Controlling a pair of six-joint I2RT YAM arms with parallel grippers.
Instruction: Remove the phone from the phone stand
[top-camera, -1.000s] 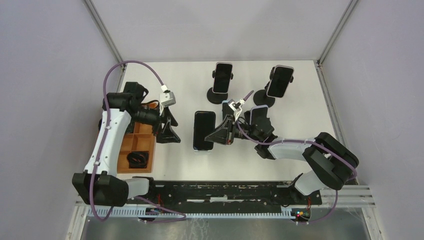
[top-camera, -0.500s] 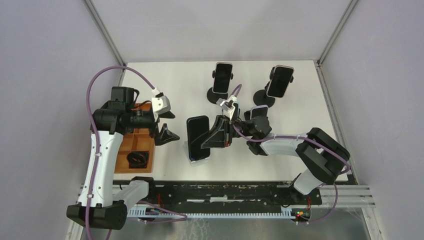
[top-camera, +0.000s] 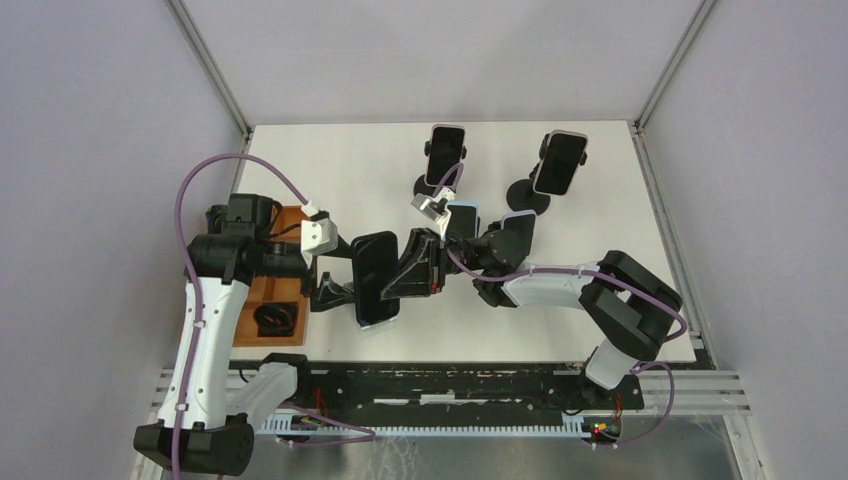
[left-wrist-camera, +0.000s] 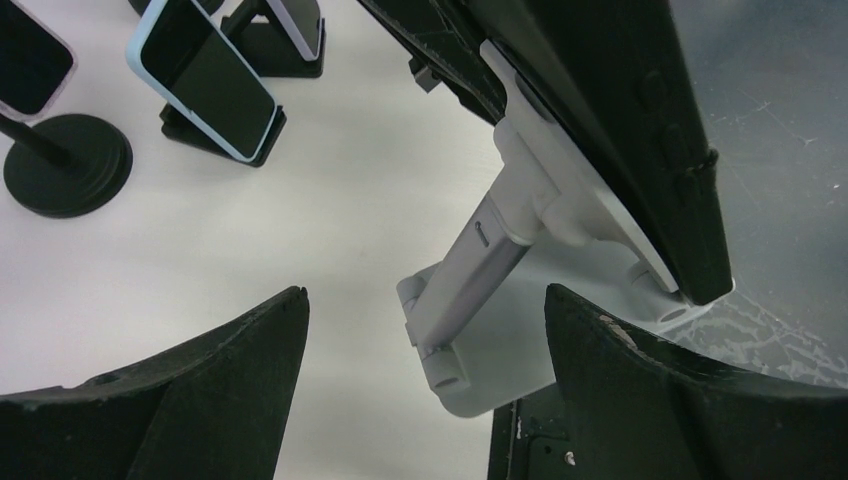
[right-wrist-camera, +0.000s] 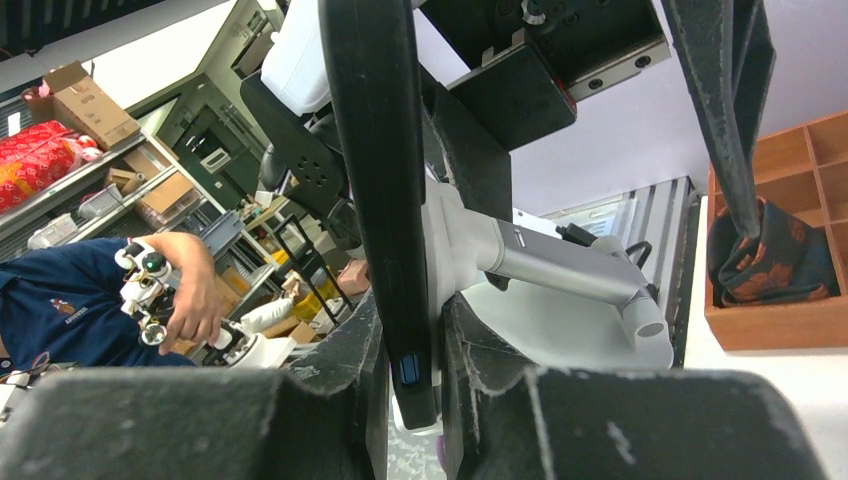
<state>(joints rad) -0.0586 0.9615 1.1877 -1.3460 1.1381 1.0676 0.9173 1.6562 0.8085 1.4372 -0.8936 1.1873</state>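
On the white desk (top-camera: 330, 170) (grey walls (top-camera: 100, 150) around), right pincer (right-wrist-camera: 410, 330) clenched the phone (right-wrist-camera: 380, 200); left pincer (left-wrist-camera: 425, 300) gaped beside the stand (left-wrist-camera: 480, 260).

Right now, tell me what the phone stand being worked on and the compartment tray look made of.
Phone stand: matt silver-grey arm, probably aluminium, brushed sheen; paler cradle and base look like plastic. Compartment tray: likely wood, flat orange-brown walls, matt.

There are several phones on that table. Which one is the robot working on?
Start at the orange wooden tray on the left. Just right of it, a dark phone is clamped in the right pincer. Unlike the other phones on black stands, it sits on a pale grey stand.
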